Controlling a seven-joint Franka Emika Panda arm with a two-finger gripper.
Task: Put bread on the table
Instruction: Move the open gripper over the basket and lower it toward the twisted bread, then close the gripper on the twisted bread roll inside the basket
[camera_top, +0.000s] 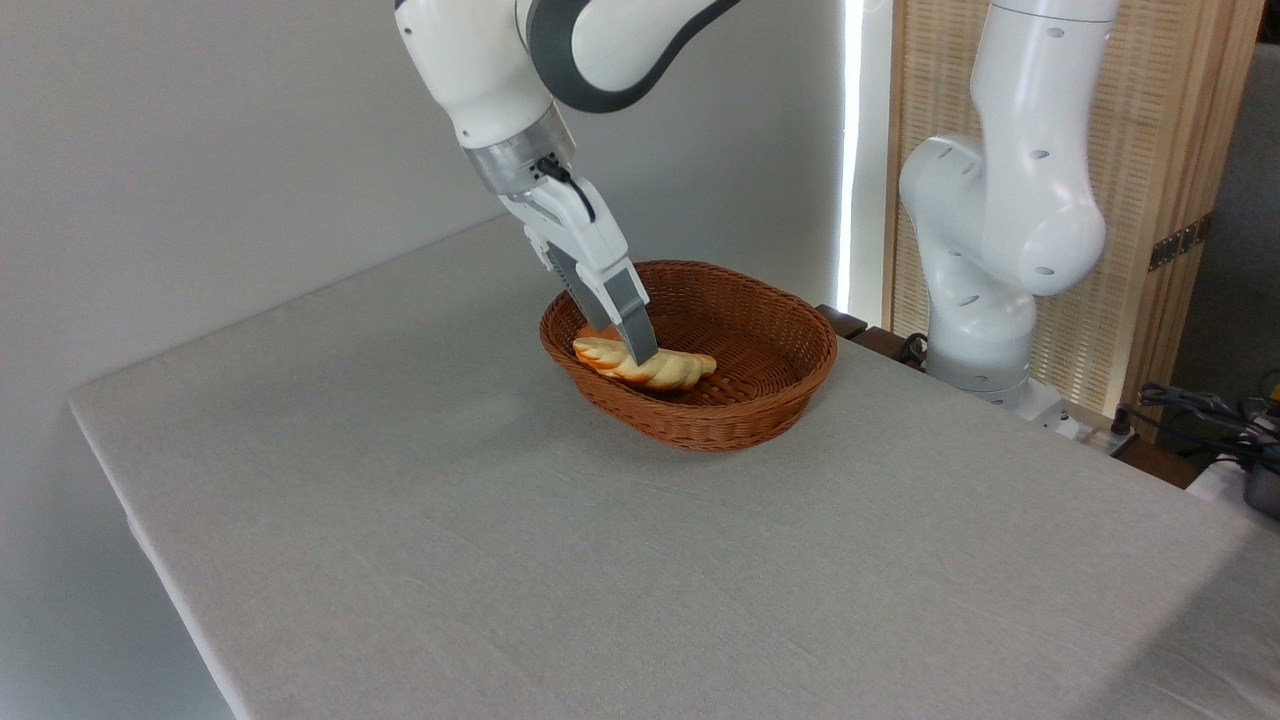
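On the left, the grey table (400, 500) is bare cloth. Next comes the gripper (642, 352), reaching down into the basket (780, 400), its tips at the bread (650, 366). I cannot tell if the fingers squeeze it. The twisted loaf lies inside the basket. It looks light and maybe squashy, so grab its middle gently.

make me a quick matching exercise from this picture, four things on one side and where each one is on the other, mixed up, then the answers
Things:
1. bread
2. basket
3. gripper
4. table

Places or states:
A. reaching down into the basket, at the bread
B. covered in light grey cloth, under everything
C. lying inside the basket
D. standing on the table, brown and woven

Pairs: 1-C, 2-D, 3-A, 4-B
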